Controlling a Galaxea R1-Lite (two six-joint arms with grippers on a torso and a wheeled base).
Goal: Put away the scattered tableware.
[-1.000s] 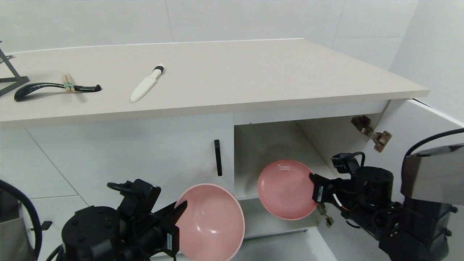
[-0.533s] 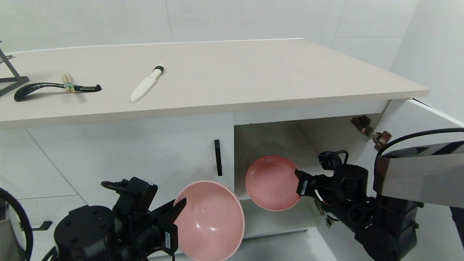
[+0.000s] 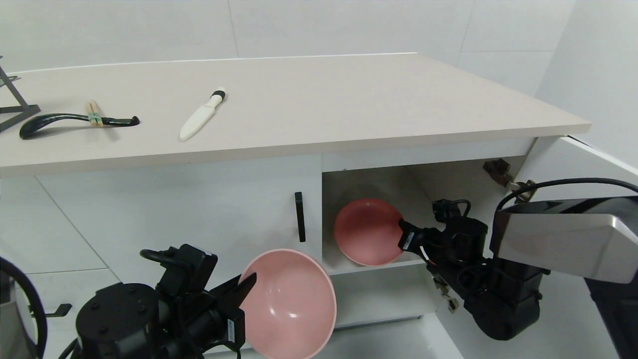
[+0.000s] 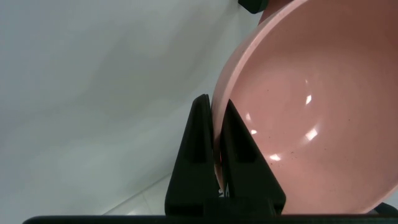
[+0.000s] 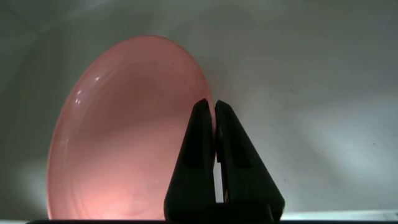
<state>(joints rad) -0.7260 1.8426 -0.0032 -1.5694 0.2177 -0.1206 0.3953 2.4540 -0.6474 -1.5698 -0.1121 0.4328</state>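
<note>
My right jaws, clamped on the pink plate (image 3: pixel 366 232), have carried it inside the open cabinet (image 3: pixel 371 183), nearly shelved; left jaws grip the pink bowl (image 3: pixel 294 306).

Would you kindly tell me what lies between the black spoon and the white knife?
Nothing: in the head view, bare countertop separates the spoon from the knife.

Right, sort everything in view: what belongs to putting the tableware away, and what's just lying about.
Job: pink plate in right tool, inside the open cabinet; pink bowl in left tool; knife, black spoon and chopsticks on the counter.
Lying about: black rack at the counter's left end; handle of the shut door.
</note>
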